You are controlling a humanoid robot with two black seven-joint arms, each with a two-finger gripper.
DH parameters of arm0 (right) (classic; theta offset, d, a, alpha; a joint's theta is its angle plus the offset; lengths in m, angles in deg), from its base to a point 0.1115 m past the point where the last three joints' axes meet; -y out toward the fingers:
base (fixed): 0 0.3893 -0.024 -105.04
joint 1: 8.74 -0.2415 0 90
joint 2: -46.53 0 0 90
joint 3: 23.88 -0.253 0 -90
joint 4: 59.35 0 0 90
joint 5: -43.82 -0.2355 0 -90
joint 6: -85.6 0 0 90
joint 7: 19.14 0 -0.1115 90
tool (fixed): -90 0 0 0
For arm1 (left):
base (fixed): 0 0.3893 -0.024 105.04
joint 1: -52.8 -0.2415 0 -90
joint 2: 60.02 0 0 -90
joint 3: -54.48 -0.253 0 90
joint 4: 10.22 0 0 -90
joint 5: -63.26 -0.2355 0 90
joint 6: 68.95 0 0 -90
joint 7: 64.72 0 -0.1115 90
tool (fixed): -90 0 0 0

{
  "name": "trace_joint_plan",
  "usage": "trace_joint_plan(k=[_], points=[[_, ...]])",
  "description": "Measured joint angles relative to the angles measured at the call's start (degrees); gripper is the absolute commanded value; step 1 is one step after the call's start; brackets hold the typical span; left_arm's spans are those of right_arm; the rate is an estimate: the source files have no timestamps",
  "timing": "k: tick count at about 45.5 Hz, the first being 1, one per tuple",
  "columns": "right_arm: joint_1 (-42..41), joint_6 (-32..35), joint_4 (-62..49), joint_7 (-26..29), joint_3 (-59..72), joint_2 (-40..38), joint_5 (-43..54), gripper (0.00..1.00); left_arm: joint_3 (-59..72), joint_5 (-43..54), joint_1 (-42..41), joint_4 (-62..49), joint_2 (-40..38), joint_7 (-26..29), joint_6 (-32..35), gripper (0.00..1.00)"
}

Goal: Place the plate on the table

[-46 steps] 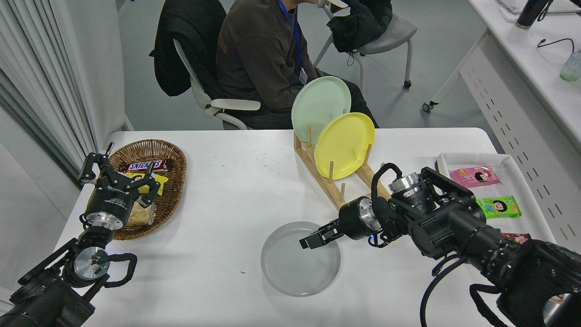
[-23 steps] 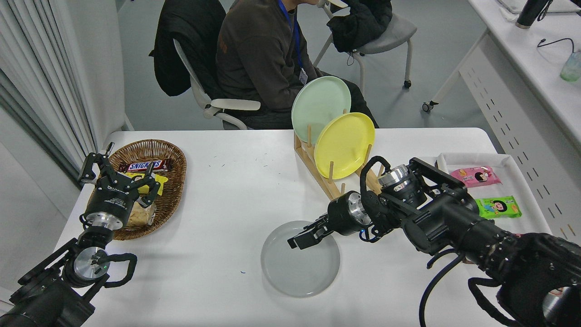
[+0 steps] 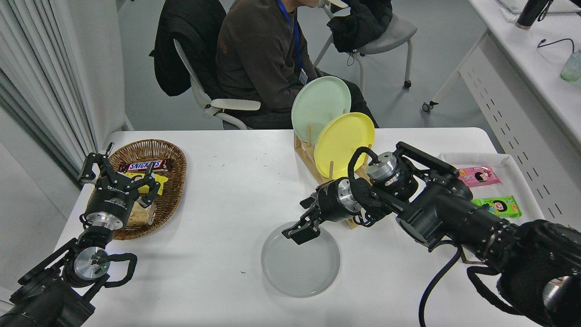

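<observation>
The grey plate (image 3: 300,268) lies flat on the table (image 3: 227,190), just beneath the right pincer (image 3: 299,234), whose jaws are parted and empty.

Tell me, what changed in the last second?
The right gripper and its arm moved left and toward the table's far side, now over the grey plate's far rim. The plate stayed flat on the table; the left gripper stayed parked by the basket.

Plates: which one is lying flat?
The grey plate, flat on the table under the right claw; the mint plate and yellow plate stand in the rack.
</observation>
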Motion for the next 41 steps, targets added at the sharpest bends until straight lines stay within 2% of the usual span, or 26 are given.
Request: trace_joint_plan(k=[8, 21, 30, 41], points=[[-2.2, 5.0, 0.1, 0.0, -0.2, 0.0, 2.7, 0.99, 0.0, 0.0, 0.0, 0.0, 0.0, 0.0, 0.0, 0.98], [-6.2, 16.8, -0.7, 0.0, -0.5, 0.0, 6.5, 0.99, 0.0, 0.0, 0.0, 0.0, 0.0, 0.0, 0.0, 0.98], [-8.1, 23.9, -0.9, -0.6, -1.5, 0.0, 12.5, 0.99, 0.0, 0.0, 0.0, 0.0, 0.0, 0.0, 0.0, 0.98], [-9.5, 31.8, -2.1, -5.7, -5.6, -2.1, 21.9, 0.99, 0.0, 0.0, 0.0, 0.0, 0.0, 0.0, 0.0, 0.98]])
